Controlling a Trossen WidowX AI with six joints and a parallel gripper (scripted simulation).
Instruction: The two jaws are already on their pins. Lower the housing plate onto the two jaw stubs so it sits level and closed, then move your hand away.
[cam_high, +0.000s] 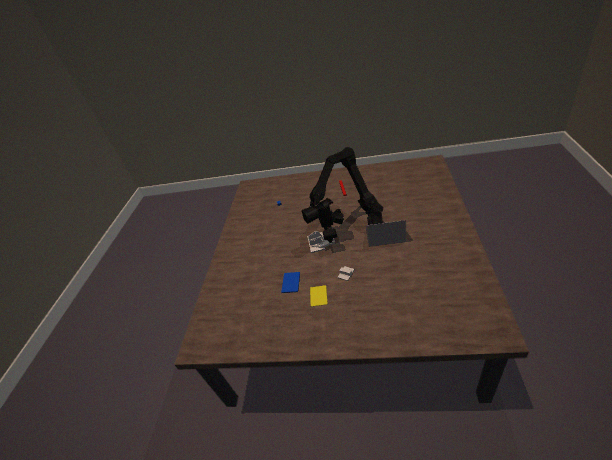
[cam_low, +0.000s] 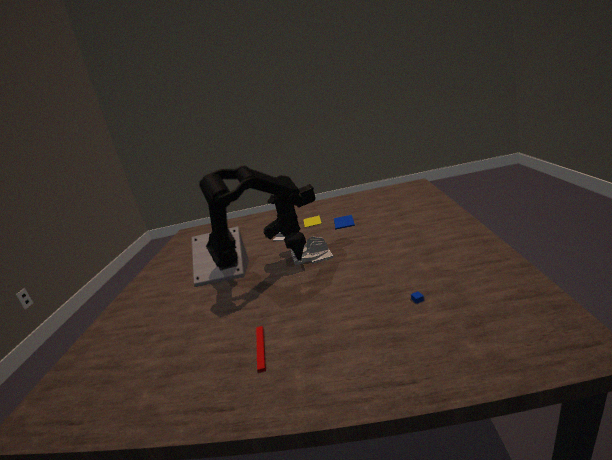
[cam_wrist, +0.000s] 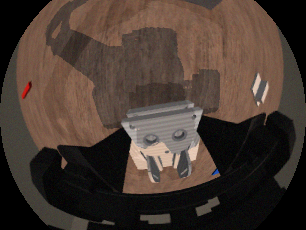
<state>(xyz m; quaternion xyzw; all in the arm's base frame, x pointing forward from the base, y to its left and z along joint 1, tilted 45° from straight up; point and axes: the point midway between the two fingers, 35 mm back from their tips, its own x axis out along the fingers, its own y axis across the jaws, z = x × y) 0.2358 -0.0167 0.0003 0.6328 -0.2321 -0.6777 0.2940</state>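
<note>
Fingers (cam_high: 330, 237) (cam_low: 298, 253): black, spread wide, though short of their full spread; gripping the housing plate at its two sides.
Housing plate (cam_wrist: 161, 127): grey, two round holes; held between the fingers, above the pale base piece. Level seating on the stubs cannot be told.
Jaws (cam_wrist: 154, 170): a grey pair, side by side, protruding from beneath the plate in the wrist view.
Pale base piece (cam_high: 316, 249) (cam_low: 324, 256) (cam_wrist: 140, 159): on the desk (cam_high: 400, 310) (cam_low: 360, 350) (cam_wrist: 240, 55), under the plate and jaws.
Arm mount (cam_high: 401, 225) (cam_low: 198, 250): flat plate, the arm standing at one side.
White piece (cam_high: 345, 273) (cam_wrist: 262, 89): small, dark stripe across; apart from the pale base piece.
Blue panel (cam_high: 291, 282) (cam_low: 344, 222): flat, beside the yellow one.
Yellow panel (cam_high: 318, 295) (cam_low: 312, 221): flat.
Red bar (cam_high: 343, 188) (cam_low: 260, 349) (cam_wrist: 27, 90): slender, lying well apart from the plate.
Blue block (cam_high: 279, 203) (cam_low: 417, 297): small, on the desk, well apart from the fingers.
</note>
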